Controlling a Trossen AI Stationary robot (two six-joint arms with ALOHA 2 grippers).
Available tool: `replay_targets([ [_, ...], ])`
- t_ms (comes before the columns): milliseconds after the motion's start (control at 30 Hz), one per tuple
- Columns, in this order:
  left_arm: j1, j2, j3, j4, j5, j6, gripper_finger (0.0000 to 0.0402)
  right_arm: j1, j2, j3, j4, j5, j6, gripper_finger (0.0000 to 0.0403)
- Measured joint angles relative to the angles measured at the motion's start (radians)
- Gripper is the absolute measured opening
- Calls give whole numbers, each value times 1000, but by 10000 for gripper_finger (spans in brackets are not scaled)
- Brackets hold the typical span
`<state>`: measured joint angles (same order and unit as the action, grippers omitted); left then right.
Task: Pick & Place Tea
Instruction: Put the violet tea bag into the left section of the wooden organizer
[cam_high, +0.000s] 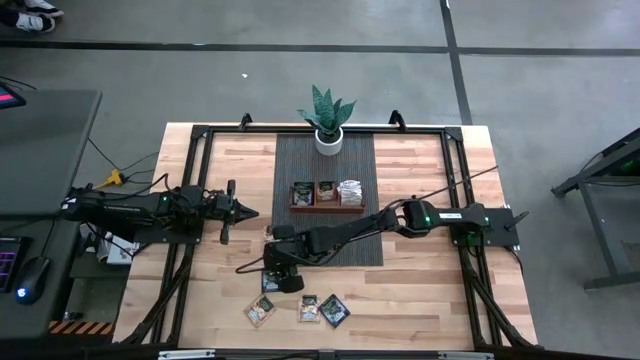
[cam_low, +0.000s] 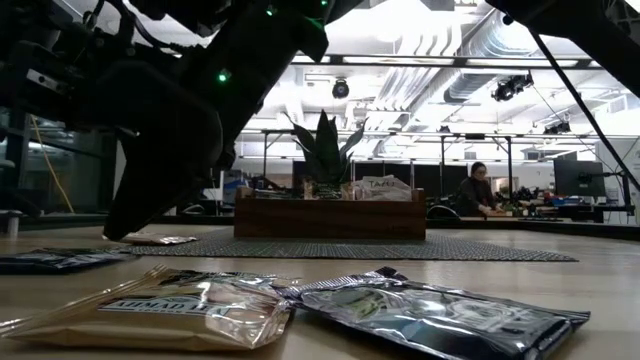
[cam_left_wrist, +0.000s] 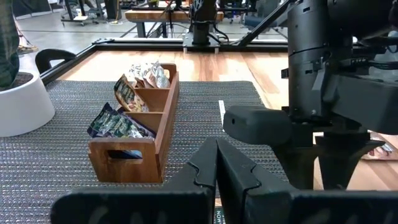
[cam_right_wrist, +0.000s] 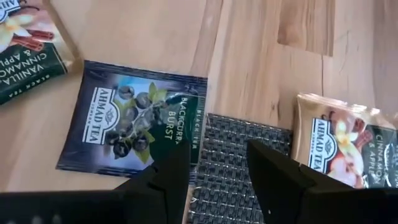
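Several tea packets lie on the wooden table near its near edge: a dark blackcurrant packet (cam_right_wrist: 134, 121), a cinnamon-apple packet (cam_right_wrist: 348, 149) and a vanilla one (cam_right_wrist: 25, 50). Two more lie flat in a row (cam_high: 309, 308), and show close up as a pale packet (cam_low: 160, 310) and a dark shiny one (cam_low: 430, 315). My right gripper (cam_right_wrist: 217, 162) is open, pointing down over the near-left corner of the grey mat (cam_right_wrist: 236, 155), right beside the blackcurrant packet. My left gripper (cam_left_wrist: 216, 168) is shut and waits left of the mat (cam_high: 245, 210).
A brown wooden tray (cam_high: 327, 195) with three compartments stands on the mat and holds tea packets (cam_left_wrist: 124, 121). A potted plant (cam_high: 328, 120) stands at the mat's far end. A black frame runs along the table's edges (cam_high: 200, 130). A person sits far off in the room (cam_low: 478, 190).
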<state>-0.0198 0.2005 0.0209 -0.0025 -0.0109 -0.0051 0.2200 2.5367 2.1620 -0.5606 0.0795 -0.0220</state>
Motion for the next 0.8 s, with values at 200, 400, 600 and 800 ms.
replay_targets([
  [200,0,0,0,0,0,0,1,9,1,0,-3,1,21,154],
  [400,0,0,0,0,0,0,1,21,1,0,-3,1,23,154],
  [600,0,0,0,0,0,0,1,22,6,0,-1,19,27,154],
  [800,0,0,0,0,0,0,1,27,24,0,11,-4,53,154],
])
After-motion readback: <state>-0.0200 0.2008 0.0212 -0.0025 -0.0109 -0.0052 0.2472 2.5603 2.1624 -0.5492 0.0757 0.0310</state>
